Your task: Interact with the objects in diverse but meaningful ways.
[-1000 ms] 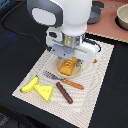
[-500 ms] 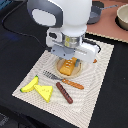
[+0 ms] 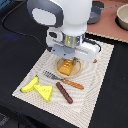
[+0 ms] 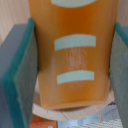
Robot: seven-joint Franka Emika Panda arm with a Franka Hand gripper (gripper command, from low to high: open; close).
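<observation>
The golden-brown bread loaf (image 3: 67, 66) stands on a small round wooden plate (image 3: 76, 71) in the middle of the striped placemat (image 3: 95, 85). My gripper (image 3: 69, 61) closes around it from above. In the wrist view the loaf (image 4: 72, 60) fills the space between the two teal-padded fingers (image 4: 17, 75), and both pads lie against its sides. The plate's rim (image 4: 55, 113) shows under the loaf. At the exterior view's left lie the yellow banana (image 3: 30, 84) and the cheese wedge (image 3: 45, 92), with the brown sausage (image 3: 64, 92) beside them.
A fork with an orange handle (image 3: 64, 80) lies on the mat between plate and sausage. A grey saucepan (image 3: 96, 13) and a bowl (image 3: 122, 17) stand at the back on a reddish surface. Around the mat the table is black.
</observation>
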